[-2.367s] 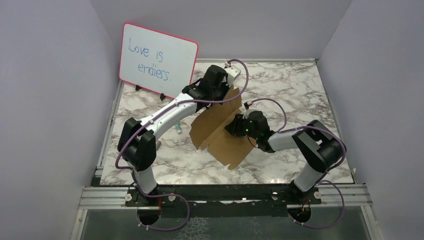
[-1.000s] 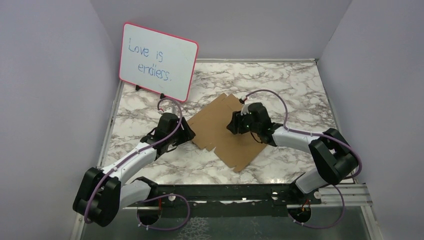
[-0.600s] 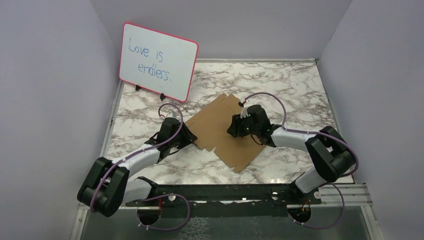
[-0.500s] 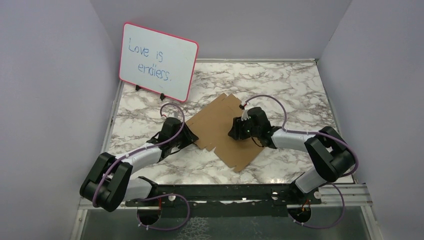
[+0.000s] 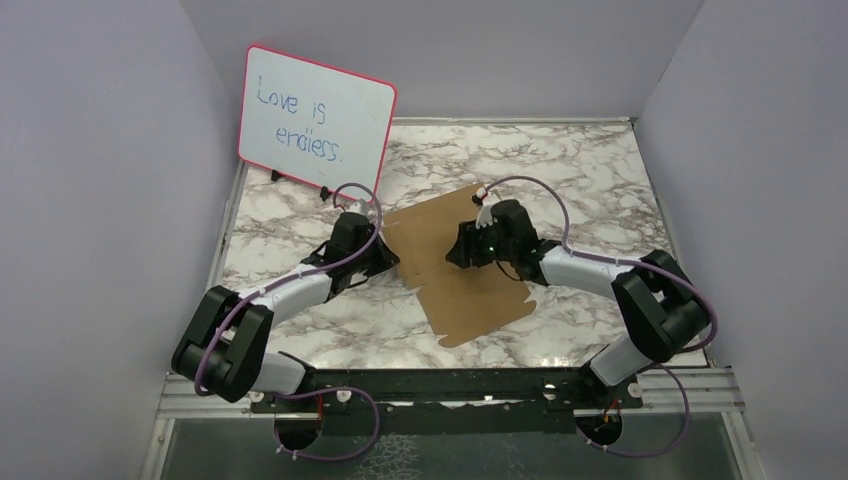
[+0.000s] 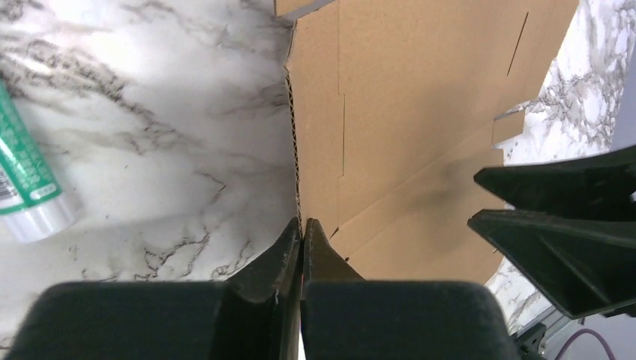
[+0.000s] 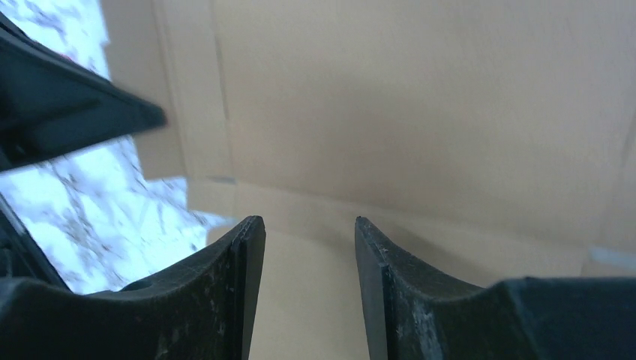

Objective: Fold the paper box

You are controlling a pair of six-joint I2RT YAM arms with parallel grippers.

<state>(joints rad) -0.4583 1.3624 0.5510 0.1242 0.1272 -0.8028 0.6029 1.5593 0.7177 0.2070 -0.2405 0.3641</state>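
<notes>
Pinching down first: the left gripper (image 6: 301, 229) has its two black fingers pressed flat together right on the corrugated left edge of the paper box (image 5: 470, 290), a flat brown die-cut cardboard sheet with slits and notched flaps. So it looks clamped on that edge, low at the table. Over on the other side, the right gripper (image 7: 309, 225) has its fingers clearly apart with nothing between them. It's pointing down at the middle of the sheet, and I honestly can't tell if the tips touch the cardboard or just sit above it. The sheet itself lies roughly flat near the centre of the white-and-grey marble-pattern table (image 5: 560, 170), between the two arms, with one rounded corner pointing toward the arm bases. Both arms reach in low from the near edge, left one from the left, right one from the right, and their wrists end up pretty close to each other across the cardboard. Just beside the sheet's left edge a green-and-white tube (image 6: 26, 180) lies on the marble, not touching it. Way back left stands a pink-framed whiteboard (image 5: 315, 122) with blue handwriting, propped up and well apart from the box.
</notes>
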